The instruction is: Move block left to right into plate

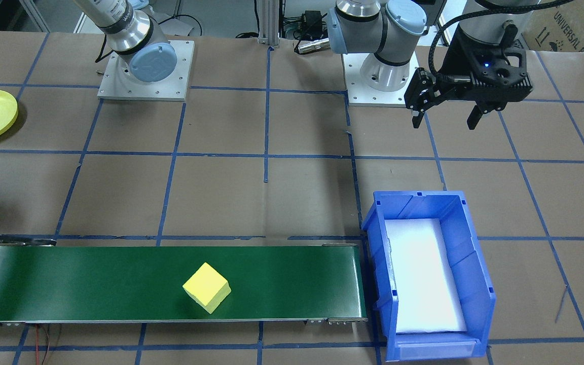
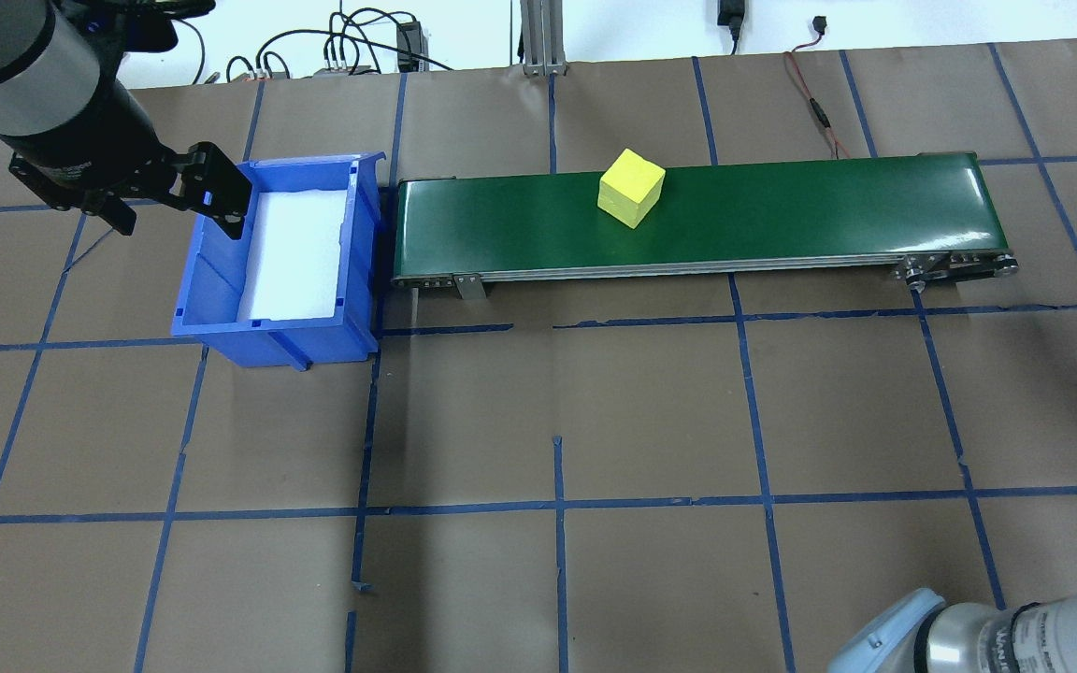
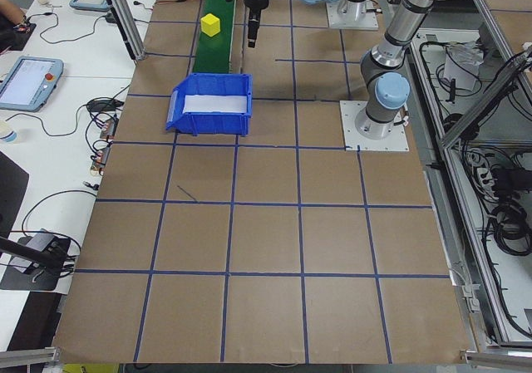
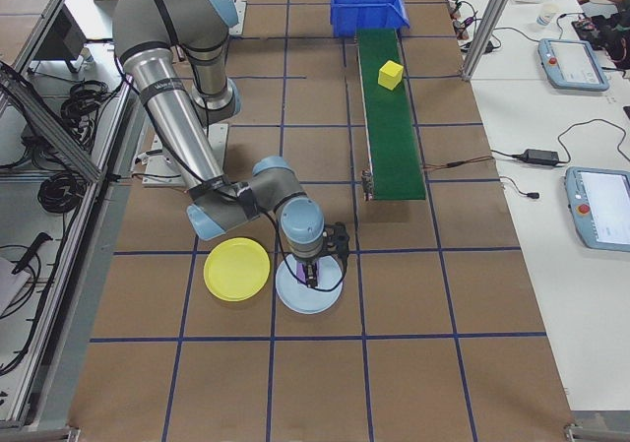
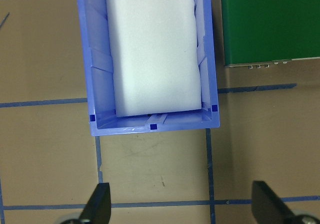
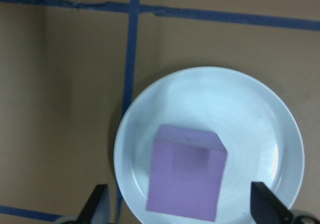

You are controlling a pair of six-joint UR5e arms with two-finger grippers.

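Yellow foam cube (image 1: 207, 294) sits mid-belt on the long green conveyor (image 1: 94, 284), one corner toward the front-facing camera, nothing touching it

Brown paper-covered table (image 2: 651, 411) with blue tape grid carries everything. Blue plastic bin (image 1: 426, 276) with a white foam liner stands just off the conveyor's end on the robot's left. Yellow round plate (image 4: 236, 270) lies just beside the pale blue round plate (image 6: 280, 134) on the robot's right. Purple foam block (image 6: 186, 179) rests inside the pale blue plate

Left gripper (image 1: 446, 119) hovers near the bin, jaws wide apart, empty. Right gripper (image 6: 180, 211) hangs over the pale blue plate, fingers spread wide either side of the purple block, not touching it
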